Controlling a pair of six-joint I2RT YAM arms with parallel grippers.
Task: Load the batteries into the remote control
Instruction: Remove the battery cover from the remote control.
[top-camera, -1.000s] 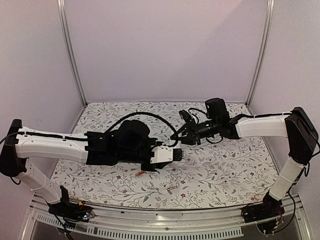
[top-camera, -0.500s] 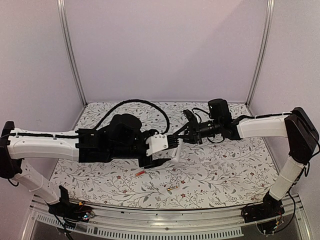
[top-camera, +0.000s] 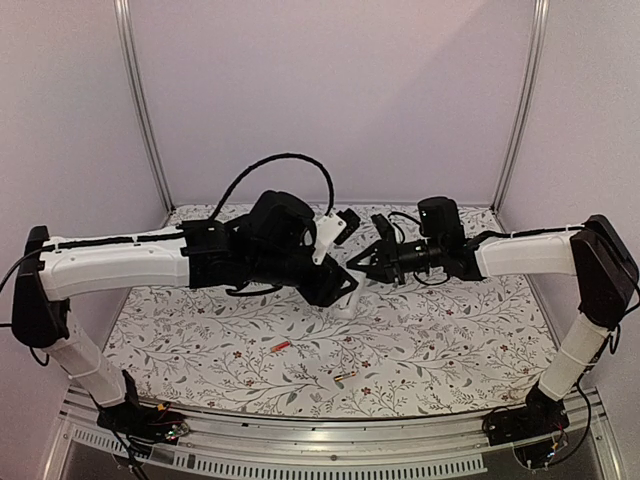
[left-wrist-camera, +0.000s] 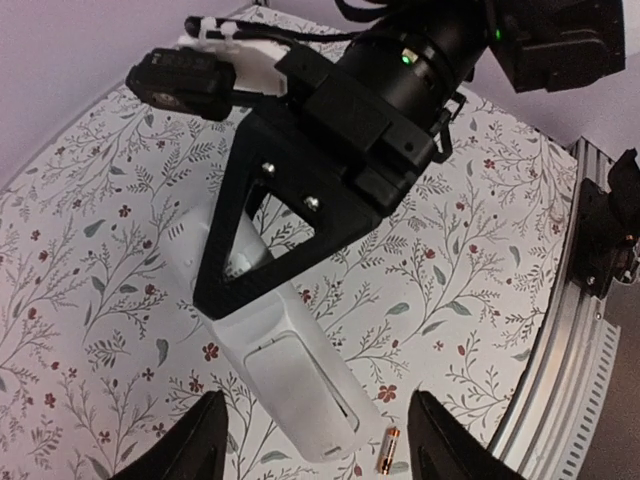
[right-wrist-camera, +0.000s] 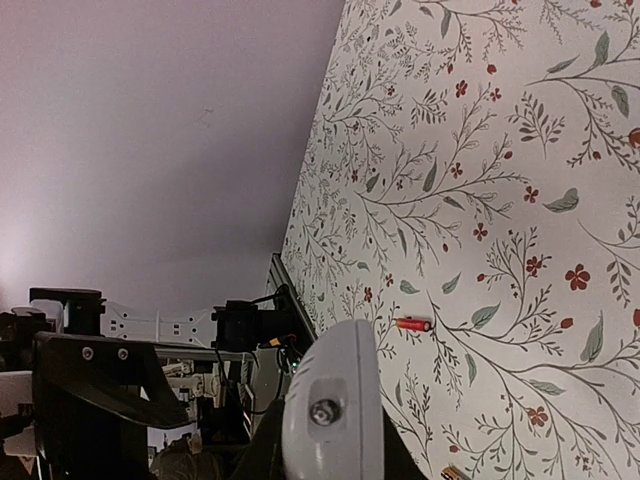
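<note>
Overhead, on the floral cloth, the red battery and dark battery lie loose at 7 and 6 o'clock from your left gripper, nearer it than the right gripper. Left wrist: its fingers gape empty while the right clamps the smooth white remote control, long axis 11 to 5. Right wrist: slim red cylinder lies 9 to 3

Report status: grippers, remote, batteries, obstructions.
Left gripper open. Right gripper shut on remote control. Red battery and dark battery loose on table, none loaded. Nothing blocking them.
</note>
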